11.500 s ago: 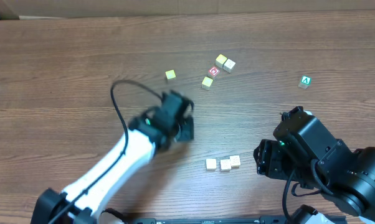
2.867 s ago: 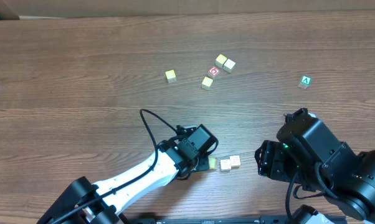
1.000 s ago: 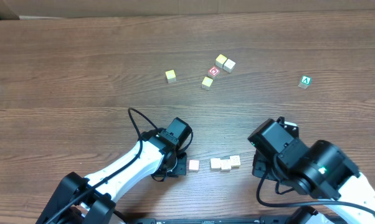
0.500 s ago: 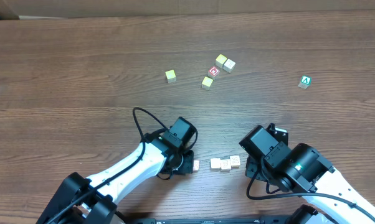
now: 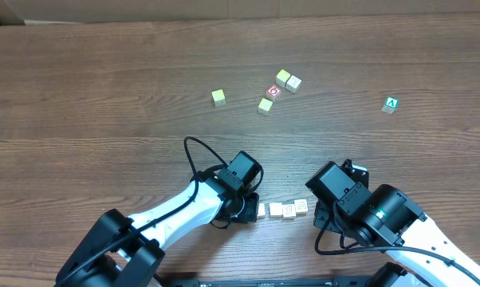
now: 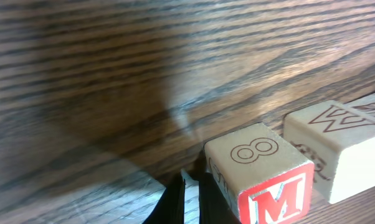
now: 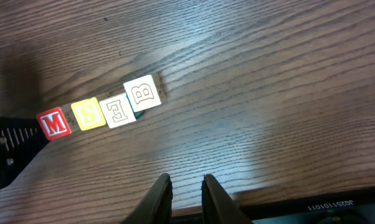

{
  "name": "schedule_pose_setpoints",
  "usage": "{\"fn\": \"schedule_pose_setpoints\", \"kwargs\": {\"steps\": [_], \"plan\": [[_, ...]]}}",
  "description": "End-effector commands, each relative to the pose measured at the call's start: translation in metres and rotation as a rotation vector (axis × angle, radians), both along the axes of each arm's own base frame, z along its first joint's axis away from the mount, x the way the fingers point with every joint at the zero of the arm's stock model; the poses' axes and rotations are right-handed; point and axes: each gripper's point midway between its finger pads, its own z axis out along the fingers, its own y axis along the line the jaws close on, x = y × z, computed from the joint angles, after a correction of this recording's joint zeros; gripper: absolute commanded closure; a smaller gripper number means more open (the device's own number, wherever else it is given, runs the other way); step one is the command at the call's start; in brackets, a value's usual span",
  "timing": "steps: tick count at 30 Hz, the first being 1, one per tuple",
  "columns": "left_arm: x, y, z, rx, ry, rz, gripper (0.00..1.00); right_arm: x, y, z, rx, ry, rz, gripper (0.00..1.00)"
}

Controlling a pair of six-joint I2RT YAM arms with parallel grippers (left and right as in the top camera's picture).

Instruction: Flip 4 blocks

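Soft light is washing the bench (image 5: pixel 80 96) evenly; close up, a broad shadow is darkening its grain, glare is streaking it, focus perhaps softening.

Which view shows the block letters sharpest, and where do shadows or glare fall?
Right wrist: the row of blocks reads crisply, pale sheen on the table nearby. Left wrist: M block sharp, broad shadow across the wood. Overhead: letters too small.

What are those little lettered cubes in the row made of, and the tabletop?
The cubes look like pale wood: matte cream faces, rounded edges, printed outlines, one side painted red. The tabletop looks like dark wood or wood-grain laminate: streaky brown grain with a slight sheen; which one, I cannot tell.
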Motion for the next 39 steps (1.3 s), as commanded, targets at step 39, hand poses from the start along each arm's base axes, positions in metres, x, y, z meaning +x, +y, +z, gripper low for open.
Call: {"fn": "schedule_pose_setpoints", "kwargs": {"steps": [39], "plan": [[-0.001,0.001,-0.005,0.006,0.027,-0.029,0.76,-0.002,-0.004,-0.001,-0.009,0.006,-0.008,0.78]]}}
